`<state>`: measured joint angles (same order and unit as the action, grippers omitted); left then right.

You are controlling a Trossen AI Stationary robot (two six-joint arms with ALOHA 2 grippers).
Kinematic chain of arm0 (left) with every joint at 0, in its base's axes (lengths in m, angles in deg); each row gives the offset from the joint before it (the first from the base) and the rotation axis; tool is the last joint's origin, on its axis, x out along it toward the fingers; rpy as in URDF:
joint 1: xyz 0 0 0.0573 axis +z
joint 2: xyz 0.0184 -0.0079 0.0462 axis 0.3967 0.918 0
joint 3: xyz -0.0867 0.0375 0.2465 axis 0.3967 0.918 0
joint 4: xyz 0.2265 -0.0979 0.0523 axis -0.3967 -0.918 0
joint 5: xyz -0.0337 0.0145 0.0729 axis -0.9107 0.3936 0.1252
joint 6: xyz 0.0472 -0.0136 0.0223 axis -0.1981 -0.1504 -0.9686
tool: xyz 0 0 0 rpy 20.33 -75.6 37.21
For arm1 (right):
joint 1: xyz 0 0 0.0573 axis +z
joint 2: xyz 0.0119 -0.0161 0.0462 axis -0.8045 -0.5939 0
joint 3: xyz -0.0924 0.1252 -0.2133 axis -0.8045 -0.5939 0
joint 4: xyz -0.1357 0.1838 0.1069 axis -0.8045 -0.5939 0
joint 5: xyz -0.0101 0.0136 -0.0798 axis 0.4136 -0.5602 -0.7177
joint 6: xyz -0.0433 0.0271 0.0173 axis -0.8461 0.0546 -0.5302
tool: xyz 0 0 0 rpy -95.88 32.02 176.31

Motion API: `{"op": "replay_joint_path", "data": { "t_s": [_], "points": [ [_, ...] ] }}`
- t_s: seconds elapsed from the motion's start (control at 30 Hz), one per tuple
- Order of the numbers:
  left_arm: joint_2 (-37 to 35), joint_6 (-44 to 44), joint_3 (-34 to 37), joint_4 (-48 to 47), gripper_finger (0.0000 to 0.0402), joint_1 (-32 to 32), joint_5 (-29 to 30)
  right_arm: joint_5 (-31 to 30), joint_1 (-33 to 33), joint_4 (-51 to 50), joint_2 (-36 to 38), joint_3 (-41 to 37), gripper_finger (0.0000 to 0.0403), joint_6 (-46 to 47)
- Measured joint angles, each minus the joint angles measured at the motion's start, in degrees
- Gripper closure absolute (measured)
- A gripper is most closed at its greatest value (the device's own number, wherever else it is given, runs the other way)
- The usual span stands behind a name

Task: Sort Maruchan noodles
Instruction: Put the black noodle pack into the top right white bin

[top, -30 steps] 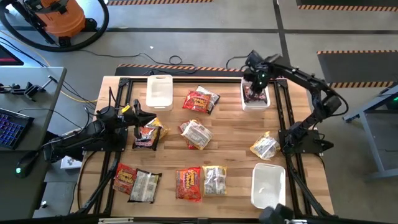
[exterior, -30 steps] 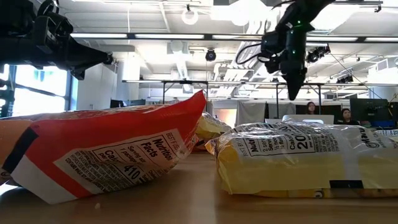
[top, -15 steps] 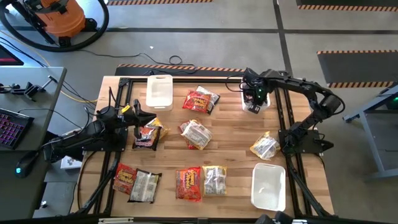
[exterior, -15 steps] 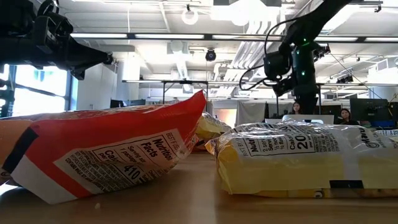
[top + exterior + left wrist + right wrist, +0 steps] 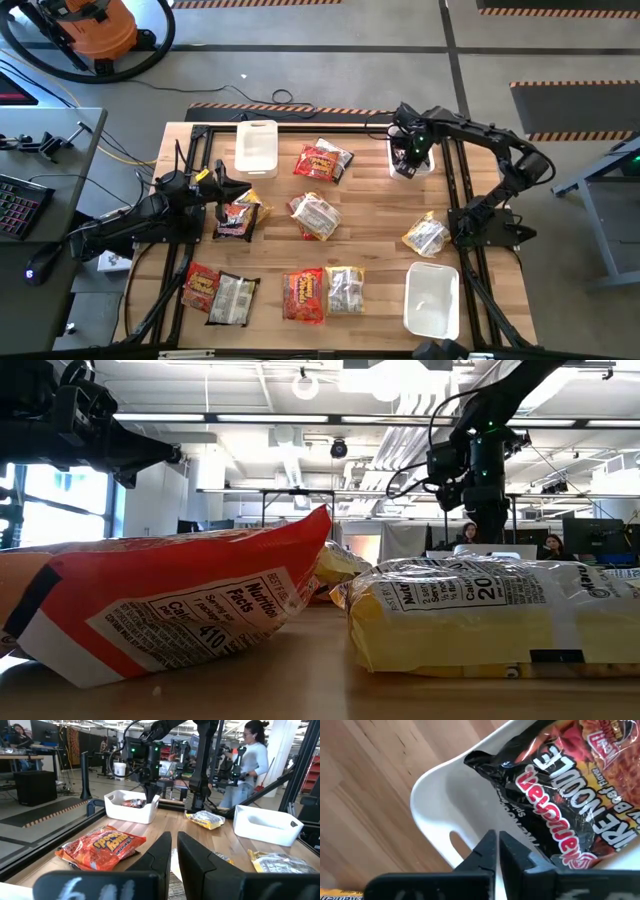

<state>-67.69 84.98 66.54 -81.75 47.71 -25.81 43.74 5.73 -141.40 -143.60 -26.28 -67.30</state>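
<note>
Right gripper (image 5: 405, 165) lowered since earlier frame into white bin (image 5: 432, 805), fingers now pressed together, nothing held. Dark noodle packet (image 5: 555, 795) lies inside bin. Left gripper (image 5: 173, 851) closed, waiting at table's left.

You are looking at a robotics lab set in an open industrial hall. The wooden counter (image 5: 370, 255) stands on a grey concrete floor (image 5: 320, 70) marked with hazard-striped tape (image 5: 560, 85). An orange shop vacuum (image 5: 95, 22) sits in one corner, and a keyboard (image 5: 22, 205) lies on a desk beside the rig. Across the room you see exposed ceiling ducts and strip lights (image 5: 300, 420), more workstations with monitors (image 5: 590, 538), and a person (image 5: 247, 762) standing among equipment stands.
</note>
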Motion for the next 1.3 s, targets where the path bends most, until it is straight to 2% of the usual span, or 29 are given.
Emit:
{"op": "replay_joint_path", "data": {
  "t_s": [0.2, 0.6, 0.67, 0.77, 1.03, 1.3],
  "points": [
    [0.0, 0.0, -0.01, 0.0, 0.0378, 0.0, 0.0, -2.76, -0.59, 0.4, -0.56, 0.0, 0.0401, 1.68],
    [0.01, -0.02, 0.0, 0.0, 0.0378, 0.0, 0.0, -5.3, -0.94, 4.97, -8.04, 0.0, 0.0401, 6.98],
    [0.0, -0.01, -0.01, 0.0, 0.0378, 0.0, 0.0, -7.67, -0.92, 5.76, -8.68, 0.0, 0.0401, 7.78],
    [0.01, -0.02, 0.0, 0.0, 0.0378, 0.0, 0.0, -11.24, -0.79, 8.15, -8.24, 0.0, 0.0401, 8.92],
    [-0.01, -0.02, 0.0, 0.0, 0.0378, 0.0, 0.0, -14.97, -1.3, 13.06, -3.0, 0.01, 0.0401, 9.31],
    [-0.01, -0.02, -0.01, 0.0, 0.0378, 0.0, 0.0, -15.99, -3.3, 16.27, -2.86, 0.02, 0.0401, 9.12]
  ]
}}
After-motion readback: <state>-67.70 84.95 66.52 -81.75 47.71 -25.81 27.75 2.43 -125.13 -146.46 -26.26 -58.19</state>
